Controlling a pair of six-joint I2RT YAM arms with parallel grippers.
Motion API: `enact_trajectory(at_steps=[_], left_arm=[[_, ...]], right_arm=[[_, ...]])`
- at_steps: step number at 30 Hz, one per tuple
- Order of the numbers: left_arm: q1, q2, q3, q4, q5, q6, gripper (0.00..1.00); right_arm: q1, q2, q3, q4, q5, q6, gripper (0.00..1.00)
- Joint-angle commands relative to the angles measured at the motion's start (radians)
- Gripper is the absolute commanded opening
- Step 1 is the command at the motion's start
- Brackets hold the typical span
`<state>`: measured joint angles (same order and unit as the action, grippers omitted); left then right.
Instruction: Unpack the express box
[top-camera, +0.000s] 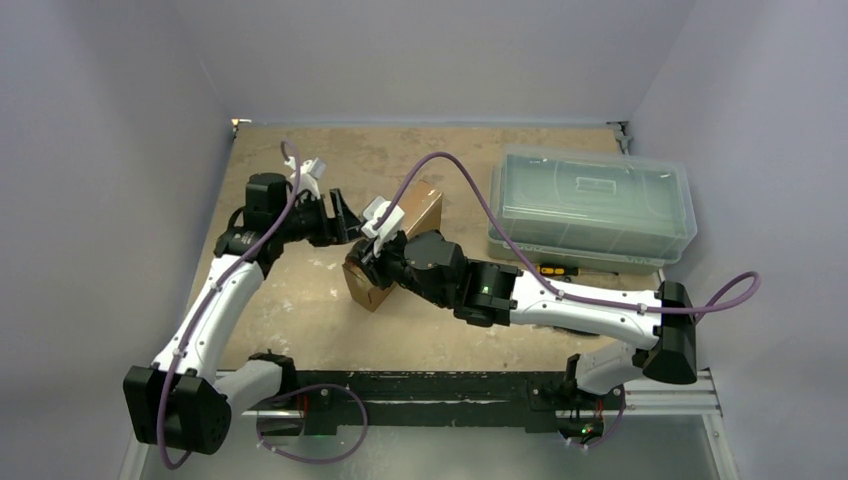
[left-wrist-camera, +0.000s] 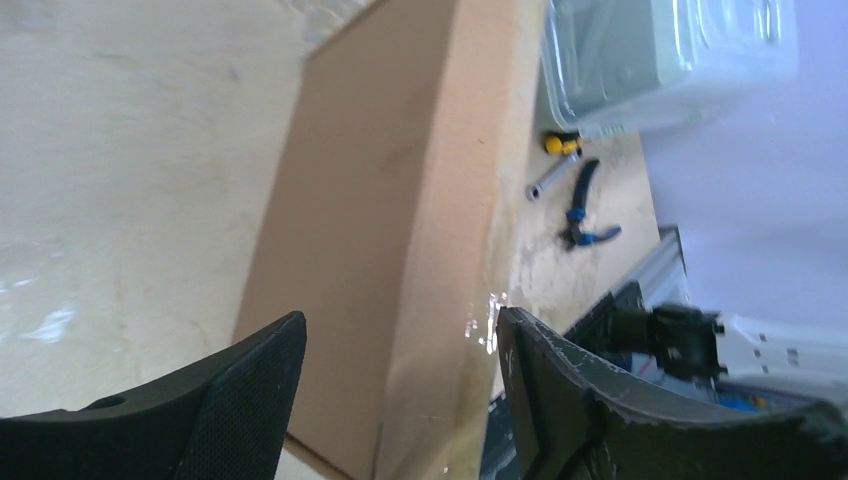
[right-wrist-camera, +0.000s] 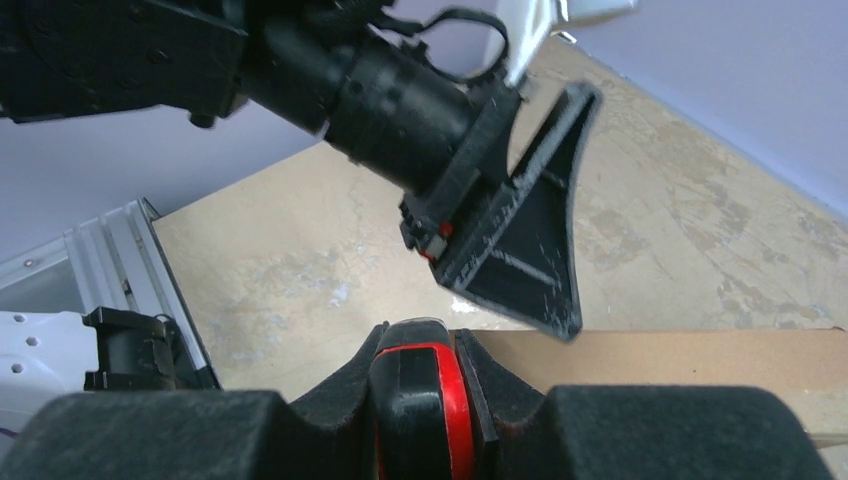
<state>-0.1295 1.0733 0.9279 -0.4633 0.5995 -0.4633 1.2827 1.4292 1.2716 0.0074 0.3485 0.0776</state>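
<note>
From where I stand, the job looks barely started. The express box sits mid-tabletop, tipped up on one long edge. I see no flap lifted and nothing taken out; every face that shows is plain closed cardboard.

The left tool has its fingers spread wide, above the box. Whether the pads actually touch the cardboard I cannot tell. The right tool comes in from the other side, high above the box. It is pinching a small black-and-red object, which I take to be a cutter, though its working end is hidden.

The clear lidded bin stands well apart at the far right, lid on.

As I judge it, this is the seal-cutting stage: bringing the left tool toward the right one and its cutter, above the box. Slitting the seal, swinging the flap open and lifting out whatever is inside are all left to do.
</note>
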Motion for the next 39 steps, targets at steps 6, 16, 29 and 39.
enact_trajectory(at_steps=[6, 16, 29, 39], left_arm=[[-0.076, 0.090, -0.010, 0.041, 0.026, 0.060, 0.68], [-0.072, 0.096, -0.061, 0.087, -0.002, 0.050, 0.64], [-0.017, 0.116, -0.102, 0.257, 0.172, -0.092, 0.60], [-0.015, 0.139, -0.127, 0.258, 0.132, -0.068, 0.47]], right_arm=[[0.004, -0.039, 0.012, 0.024, -0.006, -0.009, 0.00], [0.003, -0.013, 0.027, -0.002, 0.020, 0.014, 0.00], [0.003, -0.008, 0.025, 0.019, -0.017, 0.018, 0.00], [0.004, 0.023, 0.059, -0.004, 0.040, -0.010, 0.00]])
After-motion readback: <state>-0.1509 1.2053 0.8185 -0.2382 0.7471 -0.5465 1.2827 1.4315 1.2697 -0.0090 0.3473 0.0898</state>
